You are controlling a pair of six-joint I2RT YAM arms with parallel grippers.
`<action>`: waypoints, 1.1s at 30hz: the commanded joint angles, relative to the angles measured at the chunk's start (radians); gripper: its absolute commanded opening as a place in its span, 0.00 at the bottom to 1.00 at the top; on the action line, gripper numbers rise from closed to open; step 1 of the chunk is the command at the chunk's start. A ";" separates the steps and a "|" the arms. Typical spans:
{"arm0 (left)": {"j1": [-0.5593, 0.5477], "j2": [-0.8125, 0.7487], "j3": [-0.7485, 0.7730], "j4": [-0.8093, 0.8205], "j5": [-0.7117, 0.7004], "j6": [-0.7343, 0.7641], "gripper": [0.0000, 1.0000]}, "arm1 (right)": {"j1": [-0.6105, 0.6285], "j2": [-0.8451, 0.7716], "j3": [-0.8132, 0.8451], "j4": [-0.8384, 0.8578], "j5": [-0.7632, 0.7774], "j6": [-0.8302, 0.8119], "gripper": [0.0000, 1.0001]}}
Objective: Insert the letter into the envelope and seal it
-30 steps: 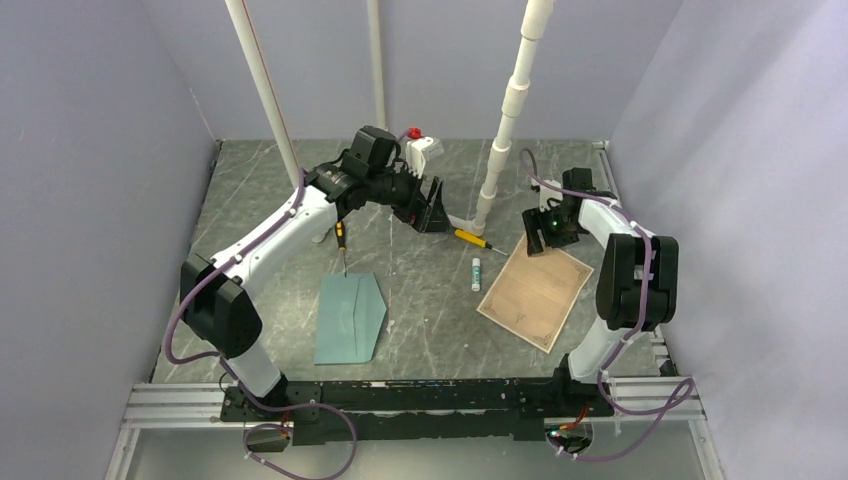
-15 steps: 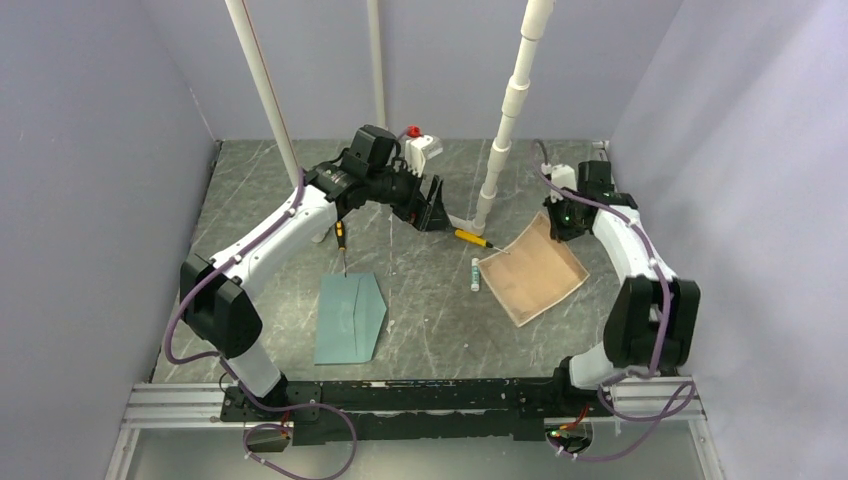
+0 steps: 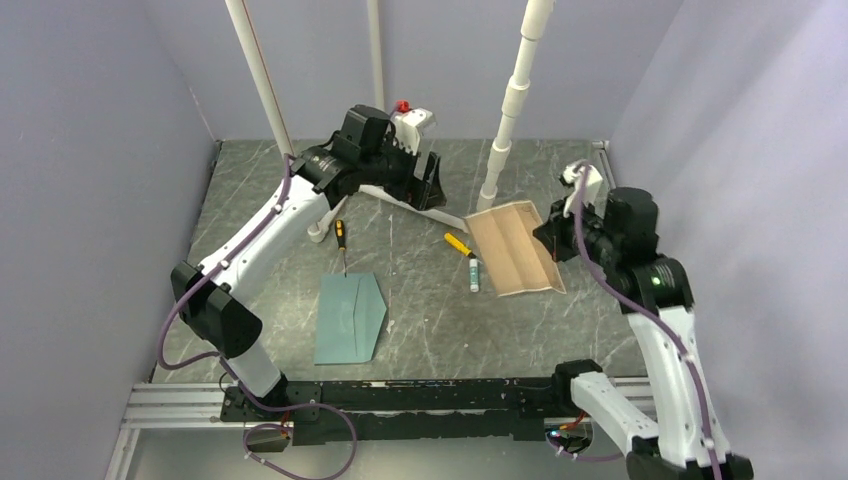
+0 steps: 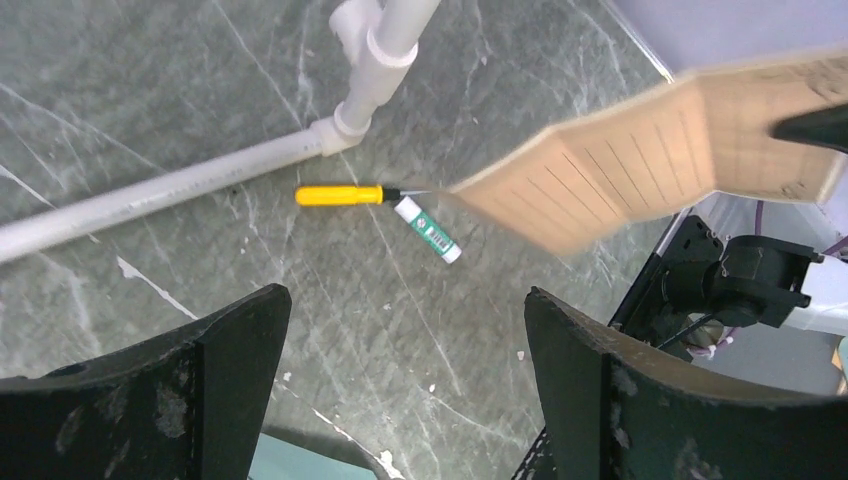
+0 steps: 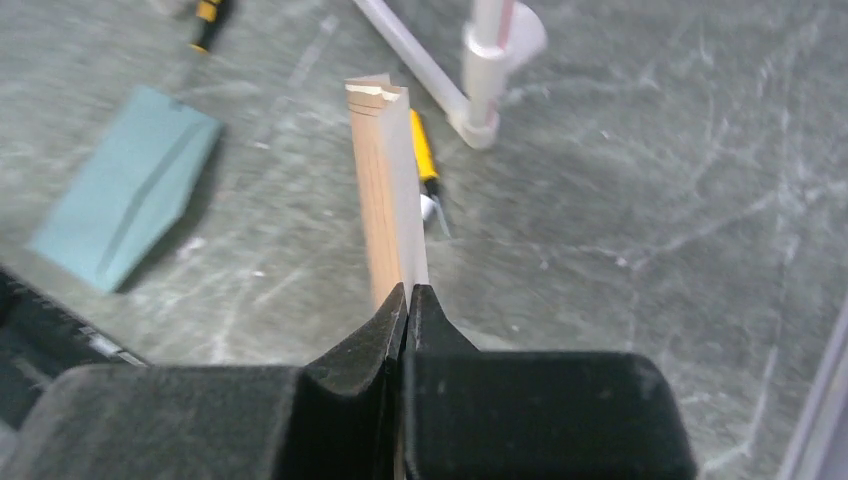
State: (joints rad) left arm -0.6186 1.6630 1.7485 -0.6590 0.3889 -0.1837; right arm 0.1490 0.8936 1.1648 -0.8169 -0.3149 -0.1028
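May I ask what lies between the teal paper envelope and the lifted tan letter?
Top view: a white glue stick and yellow-handled screwdriver, beside the letter.

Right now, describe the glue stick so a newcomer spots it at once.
Find the white pipe post at the back centre of the table. By its foot lies a yellow-handled screwdriver; beside that, left of the lifted letter, is the glue stick: a short white tube with a green label, no handle.

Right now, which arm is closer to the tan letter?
Right. The right fingers pinch the letter; the left fingers hover open, apart, off its far-left corner.
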 commanded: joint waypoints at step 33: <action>0.001 -0.209 -0.078 0.170 0.605 0.162 0.88 | 0.014 0.071 0.330 0.113 -0.761 0.035 0.00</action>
State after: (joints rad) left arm -0.6189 1.4761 1.6638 -0.4759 0.9668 -0.0822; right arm 0.1600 0.9512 1.4345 -0.7250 -1.0176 -0.0418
